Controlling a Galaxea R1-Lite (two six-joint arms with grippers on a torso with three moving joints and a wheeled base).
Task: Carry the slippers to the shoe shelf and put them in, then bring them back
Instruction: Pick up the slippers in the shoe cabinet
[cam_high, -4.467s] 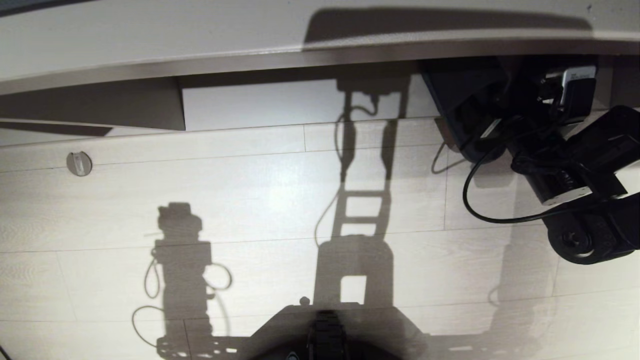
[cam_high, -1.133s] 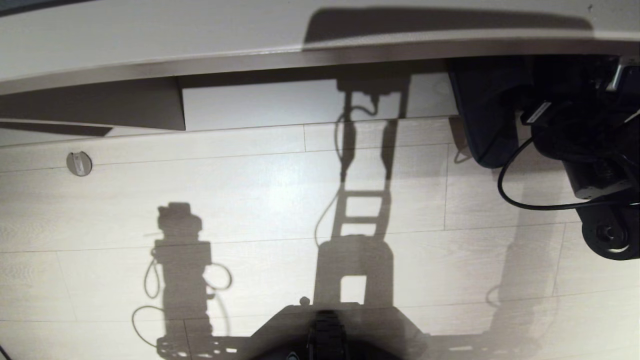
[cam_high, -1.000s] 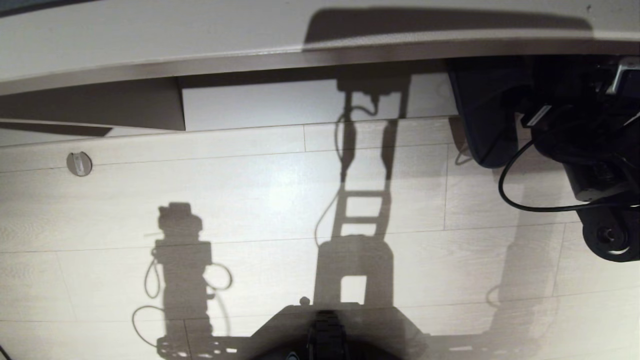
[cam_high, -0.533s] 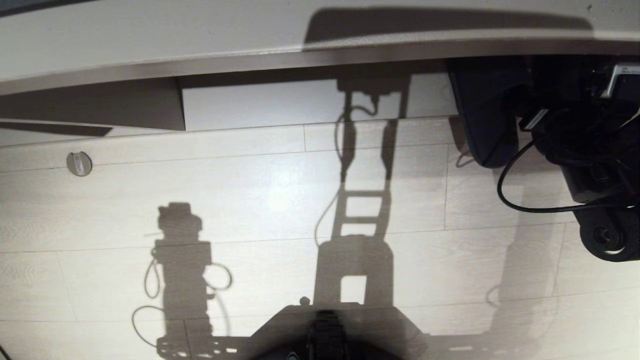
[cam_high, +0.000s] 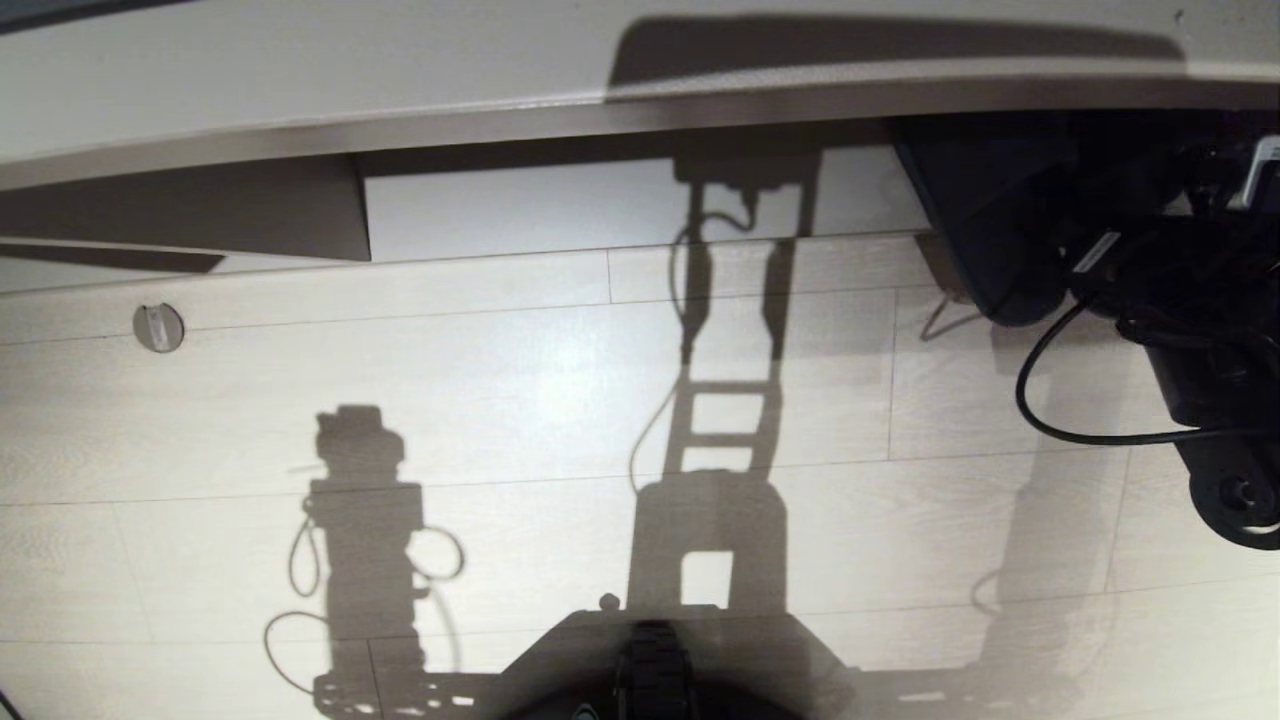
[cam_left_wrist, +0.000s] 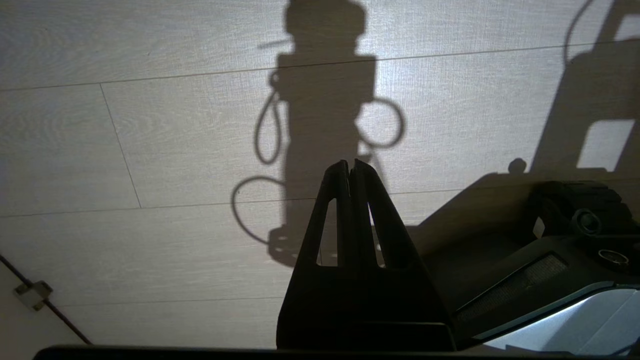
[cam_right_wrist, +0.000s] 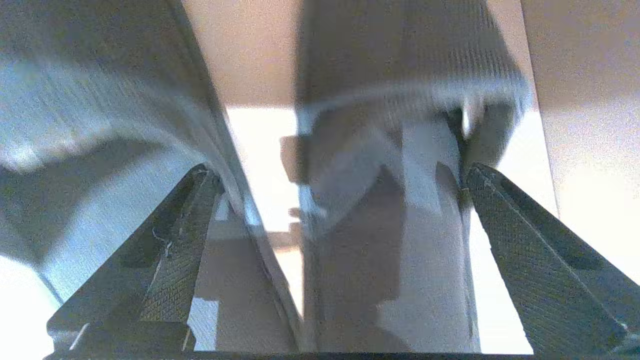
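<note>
In the head view one black slipper (cam_high: 985, 230) lies on the floor, half under the front edge strip of the shoe shelf (cam_high: 500, 125). My right arm (cam_high: 1200, 330) reaches in beside it, and its gripper is hidden there. The right wrist view shows my right gripper (cam_right_wrist: 339, 170) open wide. One slipper (cam_right_wrist: 395, 240) lies between its fingers, against one finger (cam_right_wrist: 520, 240). The other slipper (cam_right_wrist: 100, 110) lies outside the opposite finger. My left gripper (cam_left_wrist: 351, 162) hangs shut and empty over bare floor.
A round metal cap (cam_high: 158, 327) is set in the floor at the left. The shelf's upright divider (cam_high: 200, 215) stands at the far left. My base (cam_high: 650, 660) fills the near edge, and a cable loop (cam_high: 1040, 400) hangs from the right arm.
My right arm has shifted to the right along the shelf front, and the black slipper has moved right with it. The left arm has stayed still.
</note>
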